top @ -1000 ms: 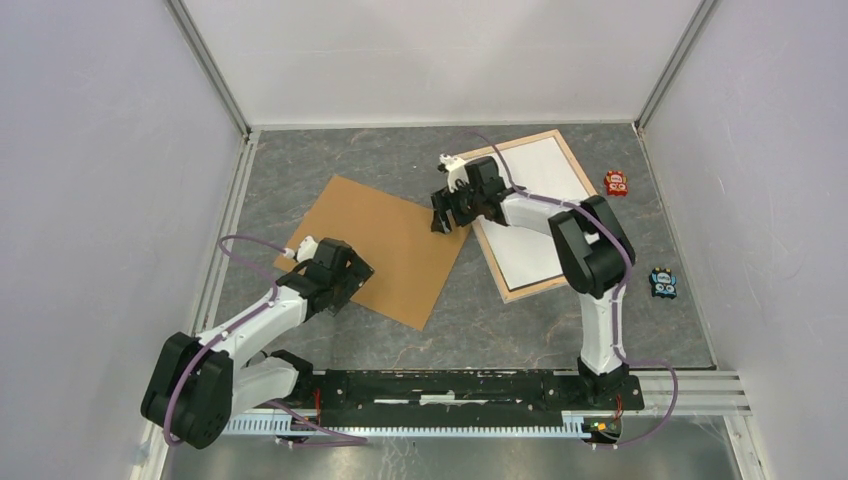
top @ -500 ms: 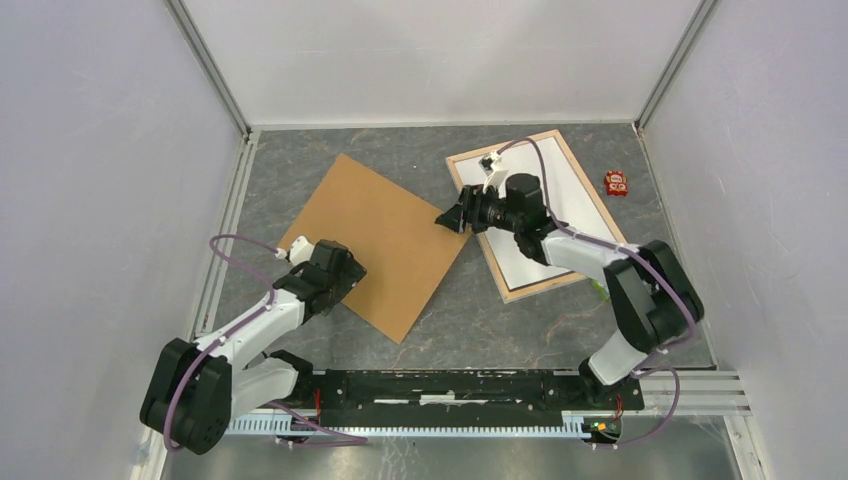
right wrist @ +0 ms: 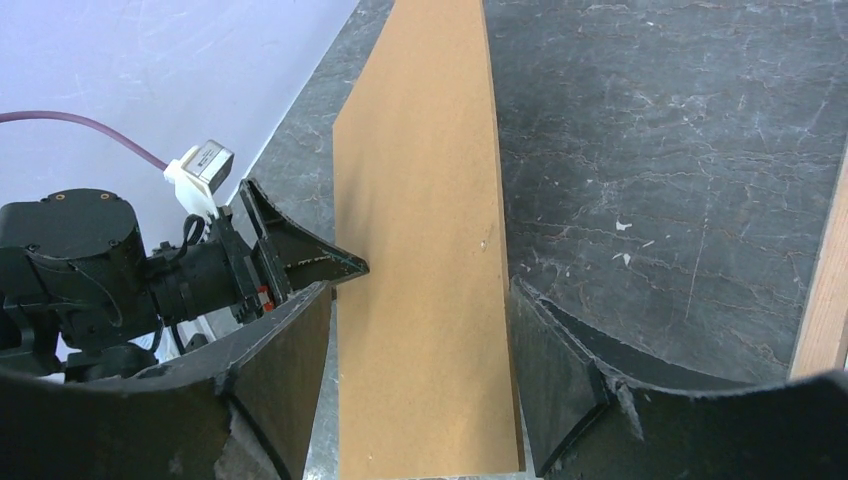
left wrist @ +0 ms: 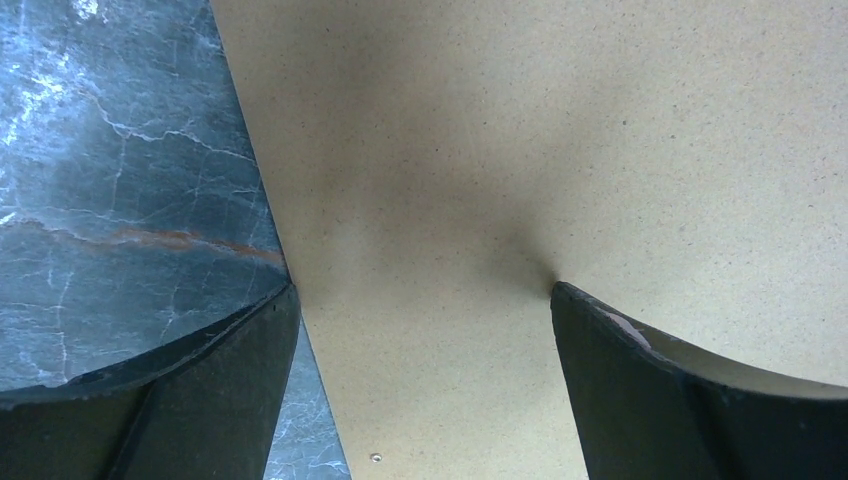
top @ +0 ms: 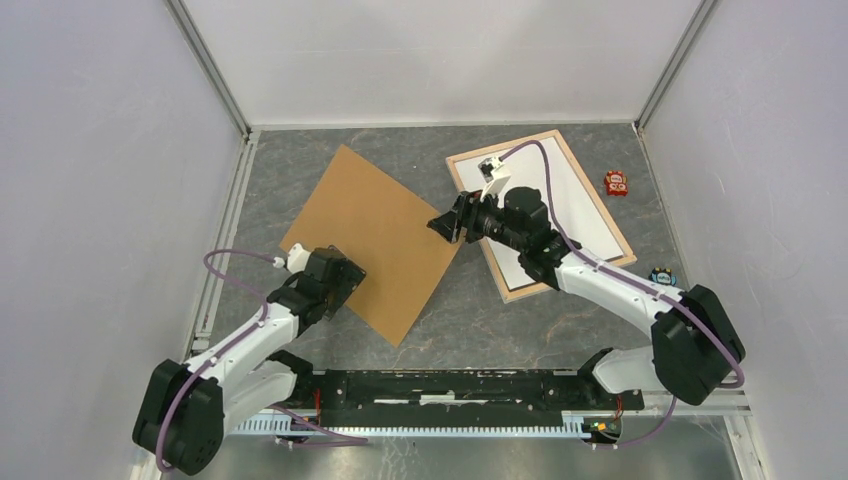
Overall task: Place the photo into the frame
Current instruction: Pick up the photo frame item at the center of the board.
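Note:
The pale wooden frame (top: 597,200) lies flat at the back right with the white photo (top: 585,215) inside its rails. One rail shows in the right wrist view (right wrist: 825,300). The brown backing board (top: 375,225) lies left of it. My right gripper (top: 443,226) is at the board's right corner. Its jaws stand apart with the board (right wrist: 420,200) between them (right wrist: 422,283). My left gripper (top: 340,285) is open at the board's near-left edge. In the left wrist view (left wrist: 425,290) it straddles the edge of the board (left wrist: 500,150).
A small red toy (top: 616,183) sits right of the frame. A small blue toy (top: 662,274) is partly hidden by my right arm. Lilac walls close in the marbled grey floor (top: 480,310). A black rail (top: 450,385) runs along the near edge.
My right arm's elbow has swung out to the right and low, with its gripper still at the board's right corner. The board has turned, its far corner going back. My left gripper drew slightly nearer.

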Controlling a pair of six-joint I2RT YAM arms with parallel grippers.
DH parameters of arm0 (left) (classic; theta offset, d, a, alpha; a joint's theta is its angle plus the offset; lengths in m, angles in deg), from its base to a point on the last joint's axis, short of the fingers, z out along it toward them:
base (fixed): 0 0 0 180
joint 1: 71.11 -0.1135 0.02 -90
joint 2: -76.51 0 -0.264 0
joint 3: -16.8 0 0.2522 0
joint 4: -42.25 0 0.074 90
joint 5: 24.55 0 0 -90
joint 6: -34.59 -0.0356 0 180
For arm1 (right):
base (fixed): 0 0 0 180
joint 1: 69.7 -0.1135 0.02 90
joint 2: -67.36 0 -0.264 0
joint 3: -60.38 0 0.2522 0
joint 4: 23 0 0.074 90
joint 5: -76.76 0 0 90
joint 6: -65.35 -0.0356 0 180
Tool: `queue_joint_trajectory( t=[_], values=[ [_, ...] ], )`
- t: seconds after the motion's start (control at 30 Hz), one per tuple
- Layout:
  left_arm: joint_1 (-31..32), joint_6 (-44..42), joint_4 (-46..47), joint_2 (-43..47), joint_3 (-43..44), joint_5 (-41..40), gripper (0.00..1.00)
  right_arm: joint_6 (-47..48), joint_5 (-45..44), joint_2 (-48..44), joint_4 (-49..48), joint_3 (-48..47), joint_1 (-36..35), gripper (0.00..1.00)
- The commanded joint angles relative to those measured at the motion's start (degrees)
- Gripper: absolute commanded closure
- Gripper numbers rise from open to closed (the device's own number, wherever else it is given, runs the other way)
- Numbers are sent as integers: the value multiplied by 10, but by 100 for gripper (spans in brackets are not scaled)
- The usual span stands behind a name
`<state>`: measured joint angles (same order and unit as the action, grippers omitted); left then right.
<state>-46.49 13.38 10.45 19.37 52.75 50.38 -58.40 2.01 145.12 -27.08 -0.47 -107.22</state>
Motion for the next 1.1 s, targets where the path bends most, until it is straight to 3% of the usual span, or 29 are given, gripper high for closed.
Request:
queue_joint_trajectory(
  t=[0.0, 0.4, 0.67, 0.77, 0.87, 1.07],
  values=[
    [28, 23, 30, -2, -28, 130, 0, -61, 117, -22, 22, 2, -101, 32],
    [30, 26, 44, 93, -59, 147, 0, -178, 35, -84, -87, 70, -195, 33],
    [30, 47, 16, 153, -65, 174, 0, -177, -2, -42, -98, 23, -248, 33],
    [30, 53, -6, 180, -60, 169, 0, -150, -72, -28, -38, -15, -271, 33],
    [30, 58, -12, 200, -58, 168, 0, -119, -199, -16, 73, -69, -303, 31],
    [30, 51, -24, 198, -51, 167, 0, -156, -361, 5, 216, -140, -339, 31]
  ],
)
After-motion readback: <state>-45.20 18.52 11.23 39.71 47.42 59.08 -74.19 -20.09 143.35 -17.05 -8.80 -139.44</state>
